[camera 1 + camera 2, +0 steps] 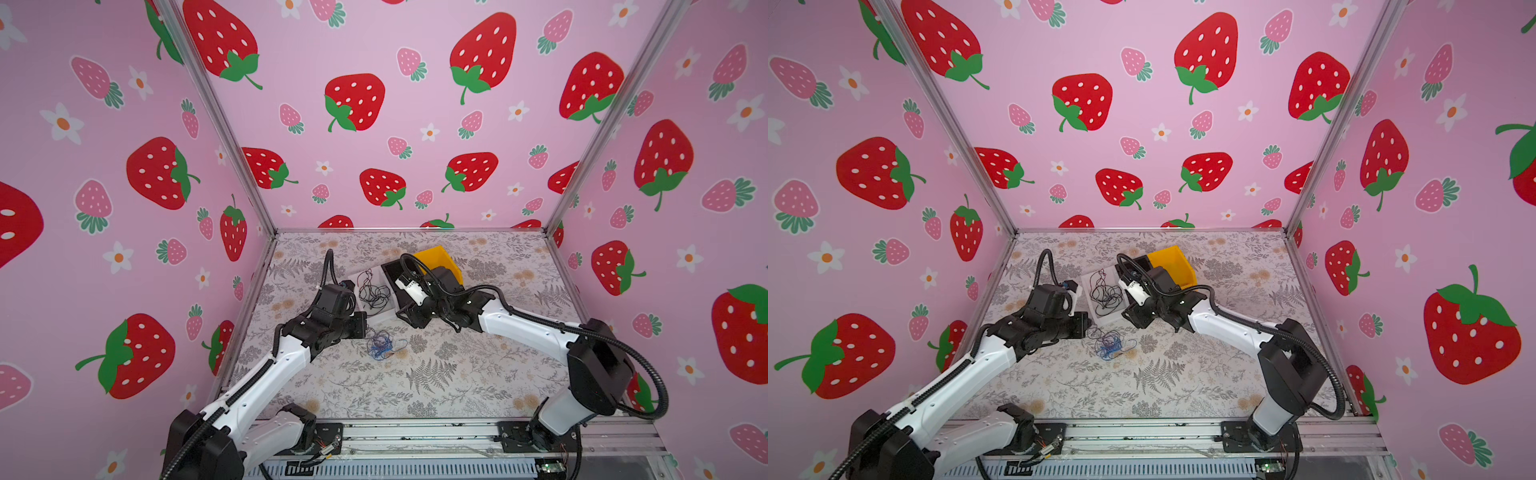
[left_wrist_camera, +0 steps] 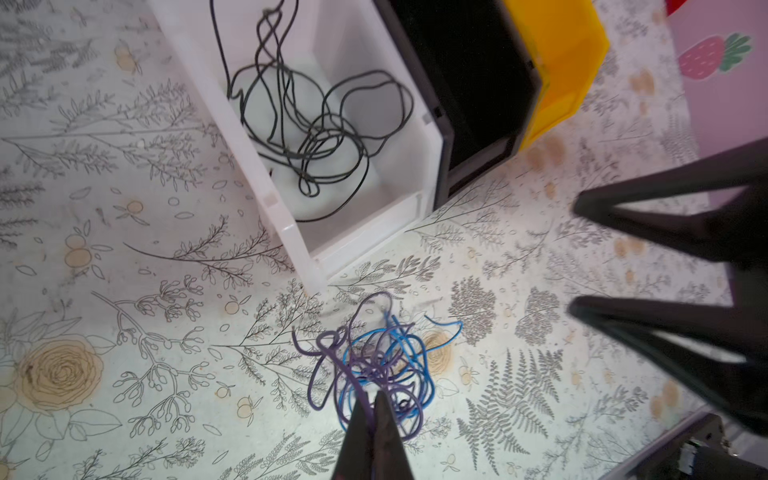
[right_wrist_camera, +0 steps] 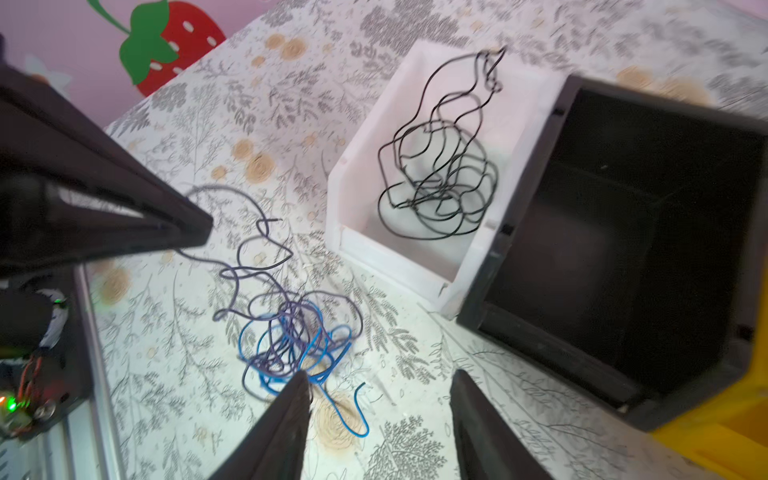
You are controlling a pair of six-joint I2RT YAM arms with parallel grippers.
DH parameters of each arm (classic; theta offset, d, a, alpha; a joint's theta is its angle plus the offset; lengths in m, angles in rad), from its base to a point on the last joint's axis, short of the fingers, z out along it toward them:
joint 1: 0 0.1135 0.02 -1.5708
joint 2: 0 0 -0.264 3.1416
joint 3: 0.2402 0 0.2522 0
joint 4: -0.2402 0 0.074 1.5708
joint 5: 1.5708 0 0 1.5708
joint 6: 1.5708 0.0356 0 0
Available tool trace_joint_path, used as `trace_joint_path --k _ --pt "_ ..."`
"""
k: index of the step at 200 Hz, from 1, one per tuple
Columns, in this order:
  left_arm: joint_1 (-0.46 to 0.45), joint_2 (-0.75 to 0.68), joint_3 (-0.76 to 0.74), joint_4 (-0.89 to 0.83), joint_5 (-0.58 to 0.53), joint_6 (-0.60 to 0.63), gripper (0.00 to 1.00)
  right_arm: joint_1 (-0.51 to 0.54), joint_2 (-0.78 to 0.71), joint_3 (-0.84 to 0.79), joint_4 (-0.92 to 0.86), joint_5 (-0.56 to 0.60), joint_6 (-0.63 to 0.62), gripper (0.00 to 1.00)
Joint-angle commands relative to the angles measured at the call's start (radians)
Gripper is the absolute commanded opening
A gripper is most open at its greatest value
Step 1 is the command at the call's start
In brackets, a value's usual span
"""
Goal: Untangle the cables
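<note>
A tangle of thin purple and blue cables (image 2: 374, 361) lies on the floral table just in front of the bins, also visible in both top views (image 1: 380, 345) (image 1: 1108, 345). My left gripper (image 2: 374, 397) is shut on a purple cable strand at the tangle's edge. In the right wrist view that purple strand (image 3: 249, 249) runs from the left gripper's tip to the tangle (image 3: 291, 332). My right gripper (image 3: 380, 374) stands open just beside the tangle, holding nothing, both fingertips well above the table. A black cable (image 2: 316, 124) lies curled loosely in the white bin (image 2: 291, 232).
A black bin (image 2: 440, 137) stands against the white one, with a yellow bin (image 2: 561, 62) behind it. In a top view the right arm (image 1: 519, 324) reaches in over the table beside the black bin (image 1: 392, 276). Pink strawberry walls close in three sides.
</note>
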Motion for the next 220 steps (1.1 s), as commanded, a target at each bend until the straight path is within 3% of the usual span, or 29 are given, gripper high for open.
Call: trace_joint_path --k 1,58,94,172,220 --pt "-0.011 -0.025 0.064 0.013 0.04 0.02 0.0 0.002 0.034 0.006 -0.027 -0.143 -0.067 0.59" --pt "-0.063 0.0 0.238 0.04 0.066 0.034 0.0 -0.008 0.031 -0.002 0.085 -0.228 -0.127 0.64" --pt "-0.086 0.012 0.337 0.033 0.068 0.04 0.0 -0.043 -0.024 -0.092 0.194 -0.205 -0.097 0.64" --pt "-0.18 0.046 0.475 0.07 0.075 0.046 0.0 -0.074 -0.107 -0.201 0.245 -0.148 -0.149 0.65" --pt "-0.227 0.083 0.564 0.077 0.081 0.081 0.0 -0.205 -0.243 -0.307 0.231 -0.094 -0.115 0.62"
